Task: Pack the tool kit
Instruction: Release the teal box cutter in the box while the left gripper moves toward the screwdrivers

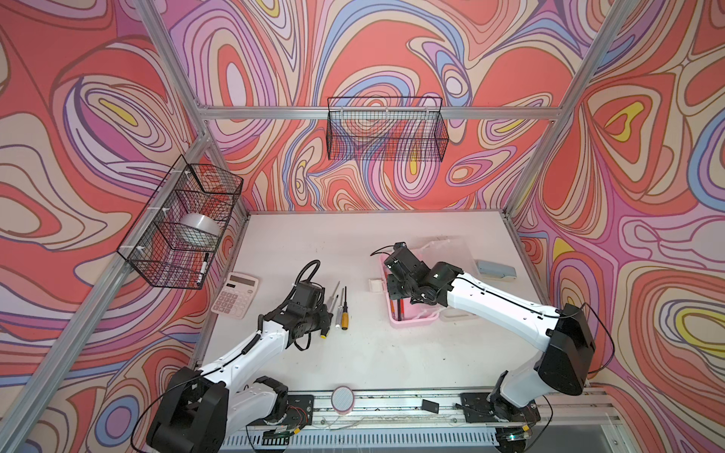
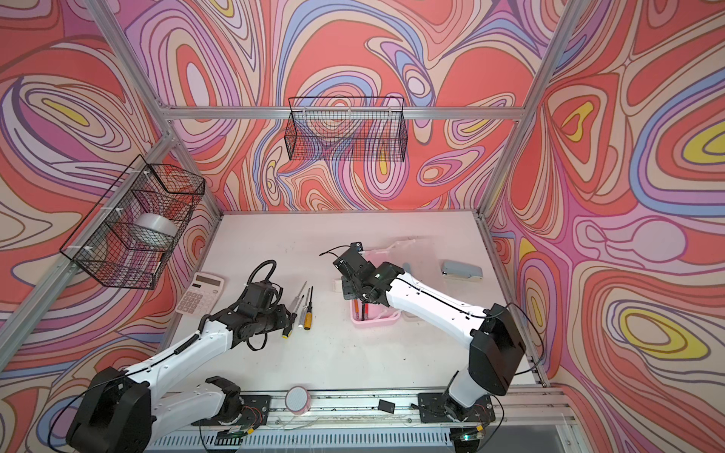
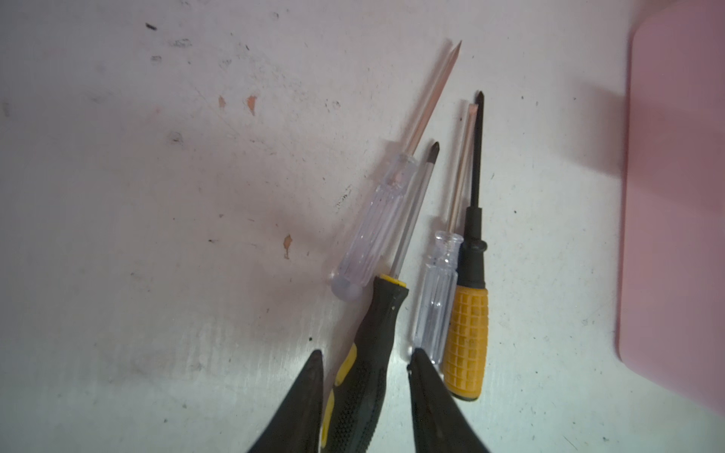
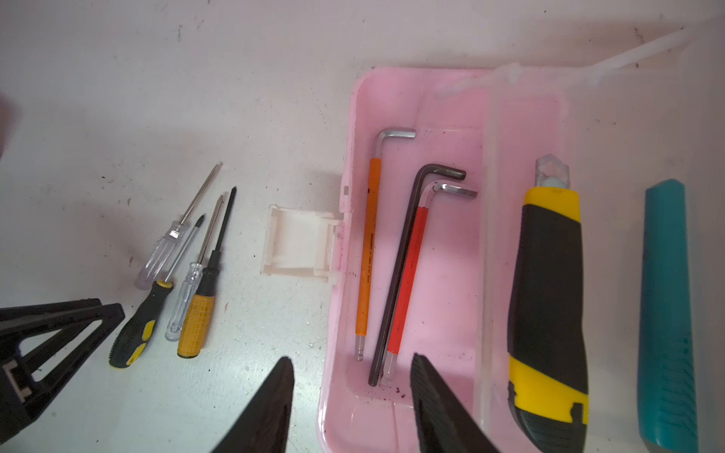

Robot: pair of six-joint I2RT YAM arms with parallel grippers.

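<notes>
A: Left gripper [image 3: 365, 355], state?
B: Spread. The jaws are set astride the handle of the black-and-yellow screwdriver [image 3: 376, 313], with narrow gaps seen on either side, at lower centre of the wrist view.
A: Right gripper [image 4: 351, 359]?
B: Spread, nothing held, above the pink box [image 4: 353, 117]. Three hex keys [image 4: 408, 255] are noted inside. Three other screwdrivers [image 3: 467, 333] are noted on the worktop [image 3: 157, 235].

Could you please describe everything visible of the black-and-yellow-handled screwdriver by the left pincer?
The black-and-yellow screwdriver lies flat on the white table. It has a textured black grip with yellow inlays and collar, a silvery shaft and a dark cross tip. Its handle sits between the open fingers of the left pincer, with gaps on both sides. The shaft runs along the larger clear-handled screwdriver, seemingly touching it.
</notes>
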